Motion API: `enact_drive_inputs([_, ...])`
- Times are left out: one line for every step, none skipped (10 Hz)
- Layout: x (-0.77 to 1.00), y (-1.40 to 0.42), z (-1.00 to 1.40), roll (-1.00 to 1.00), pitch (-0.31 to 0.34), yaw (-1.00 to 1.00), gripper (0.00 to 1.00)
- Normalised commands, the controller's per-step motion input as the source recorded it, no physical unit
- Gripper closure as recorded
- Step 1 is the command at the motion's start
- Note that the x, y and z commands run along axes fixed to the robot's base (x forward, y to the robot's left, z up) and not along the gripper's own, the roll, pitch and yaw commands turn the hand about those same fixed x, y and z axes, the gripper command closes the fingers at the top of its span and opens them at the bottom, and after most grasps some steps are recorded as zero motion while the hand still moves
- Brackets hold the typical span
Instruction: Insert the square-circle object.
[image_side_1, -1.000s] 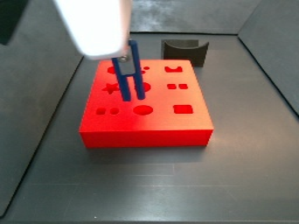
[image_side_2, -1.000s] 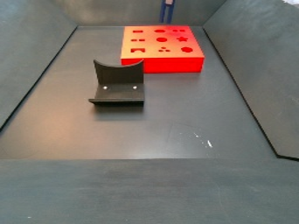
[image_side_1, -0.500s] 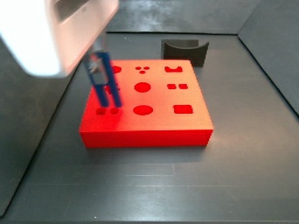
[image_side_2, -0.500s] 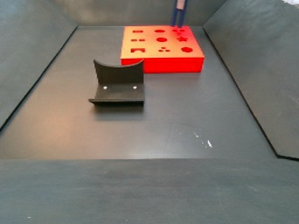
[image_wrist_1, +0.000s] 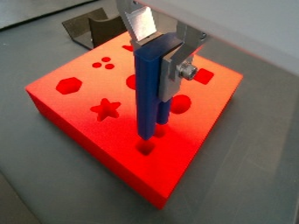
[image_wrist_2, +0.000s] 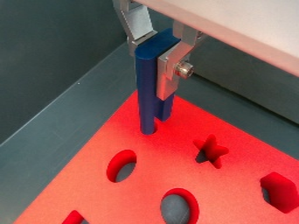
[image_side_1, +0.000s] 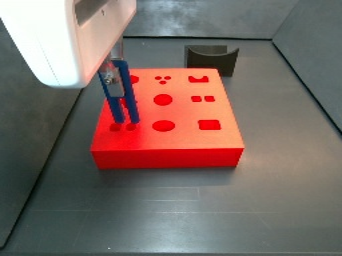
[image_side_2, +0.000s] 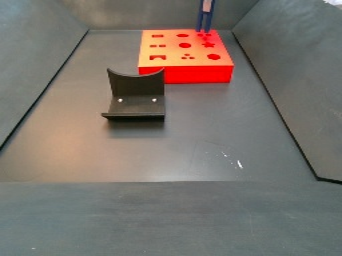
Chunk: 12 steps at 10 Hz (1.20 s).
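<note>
My gripper (image_wrist_1: 156, 66) is shut on the square-circle object (image_wrist_1: 149, 92), a slender dark-blue peg of two joined bars, held upright. It also shows in a wrist view (image_wrist_2: 149, 87) and in both side views (image_side_1: 120, 95) (image_side_2: 206, 15). Its lower tips touch the top of the red block (image_side_1: 167, 125) near the block's corner, at a small pair of holes (image_side_1: 124, 126). The silver fingers (image_wrist_2: 172, 66) clamp the peg's upper part. The red block carries several shaped holes, among them a star (image_wrist_1: 107, 109) and a hexagon (image_wrist_1: 69, 86).
A dark grey curved-top block (image_side_2: 134, 95) stands on the dark floor apart from the red block; it also shows in a side view (image_side_1: 211, 58). Grey walls (image_side_1: 307, 60) enclose the floor on all sides.
The gripper with the peg has moved from the middle of the red block to its corner by the small paired holes, and has stayed there over the last half second.
</note>
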Motion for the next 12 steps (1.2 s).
enact_drive_inputs([0.00, 0.00, -0.23, -0.06, -0.047, 0.21, 1.00])
enact_drive_inputs([0.00, -0.11, -0.27, -0.06, -0.011, 0.41, 1.00])
enact_drive_inputs([0.00, -0.03, -0.17, -0.10, -0.020, 0.45, 1.00])
enact_drive_inputs([0.00, -0.01, -0.12, -0.09, -0.036, 0.45, 1.00])
enact_drive_inputs([0.00, 0.00, -0.11, -0.07, -0.031, 0.44, 1.00])
enact_drive_inputs([0.00, 0.00, -0.10, -0.03, -0.026, 0.43, 1.00])
enact_drive_inputs([-0.02, 0.00, -0.13, -0.03, -0.036, 0.40, 1.00])
enact_drive_inputs([0.00, 0.00, -0.15, -0.03, -0.044, 0.32, 1.00])
enact_drive_inputs([0.00, 0.00, -0.15, 0.00, -0.011, 0.11, 1.00])
enact_drive_inputs([-0.01, 0.00, -0.13, 0.03, 0.000, 0.00, 1.00])
enact_drive_inputs([-0.18, 0.00, -0.10, 0.05, 0.000, -0.01, 1.00])
enact_drive_inputs([-0.21, 0.00, -0.11, 0.01, 0.000, -0.02, 1.00])
